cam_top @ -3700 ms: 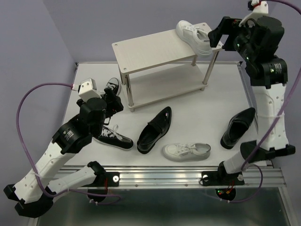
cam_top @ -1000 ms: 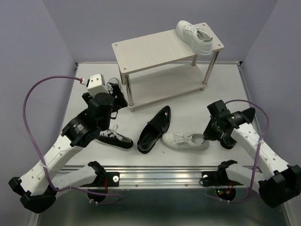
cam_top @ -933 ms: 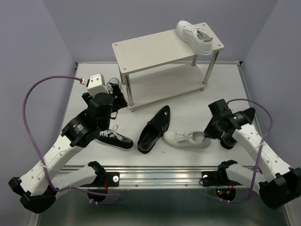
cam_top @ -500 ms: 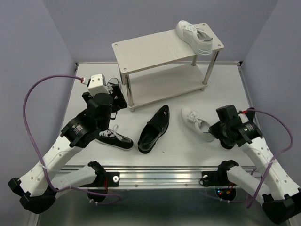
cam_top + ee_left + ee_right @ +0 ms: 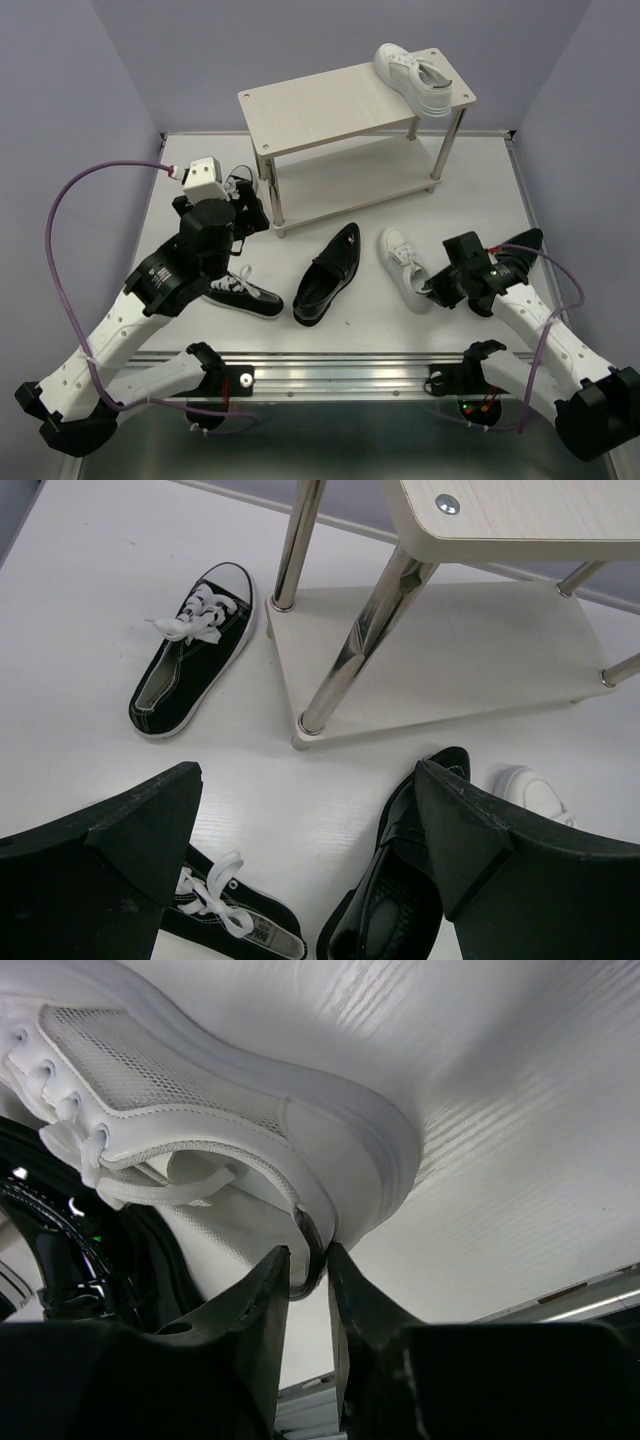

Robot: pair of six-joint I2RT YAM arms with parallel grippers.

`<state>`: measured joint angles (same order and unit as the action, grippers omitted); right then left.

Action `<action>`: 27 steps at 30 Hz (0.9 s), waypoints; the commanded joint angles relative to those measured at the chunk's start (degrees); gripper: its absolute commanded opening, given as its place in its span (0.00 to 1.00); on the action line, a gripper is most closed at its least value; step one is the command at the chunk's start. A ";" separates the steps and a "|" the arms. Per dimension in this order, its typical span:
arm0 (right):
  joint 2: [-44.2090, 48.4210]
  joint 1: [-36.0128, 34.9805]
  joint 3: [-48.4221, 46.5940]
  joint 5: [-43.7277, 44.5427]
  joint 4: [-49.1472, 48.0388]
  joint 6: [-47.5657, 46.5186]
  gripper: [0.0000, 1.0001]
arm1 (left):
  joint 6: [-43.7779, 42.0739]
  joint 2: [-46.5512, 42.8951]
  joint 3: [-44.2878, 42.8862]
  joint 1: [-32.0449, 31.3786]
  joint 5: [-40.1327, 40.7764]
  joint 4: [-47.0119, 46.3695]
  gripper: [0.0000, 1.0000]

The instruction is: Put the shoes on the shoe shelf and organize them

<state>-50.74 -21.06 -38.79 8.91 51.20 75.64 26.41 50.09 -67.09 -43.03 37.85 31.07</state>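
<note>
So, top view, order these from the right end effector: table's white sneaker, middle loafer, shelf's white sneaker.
1. table white sneaker, heel at the right end effector
2. middle loafer, left of it
3. shelf white sneaker, far behind it

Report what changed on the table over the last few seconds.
The right hand left the shelf top, came down, pinched the heel of the second white sneaker and swung it round, toe toward the shelf. The white sneaker on the shelf, the centre loafer and the open left hand hardly moved.
</note>
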 commanded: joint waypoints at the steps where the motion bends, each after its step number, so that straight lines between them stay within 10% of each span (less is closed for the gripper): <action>1: -1.90 -0.30 -0.76 -8.38 -13.32 -4.43 0.43 | 0.39 -0.16 -0.67 0.13 0.21 -1.45 0.99; 13: -11.04 -0.30 -13.58 6.55 3.72 -24.47 0.54 | 2.32 3.70 -1.46 0.13 -0.76 -3.38 0.99; 27: -22.98 -0.30 -15.79 6.13 1.98 -36.96 0.54 | 3.99 5.20 -1.20 0.13 -0.67 -4.61 0.99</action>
<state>-71.05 -21.10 -51.96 13.74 53.56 43.09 29.52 55.46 -67.11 -43.03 36.45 28.58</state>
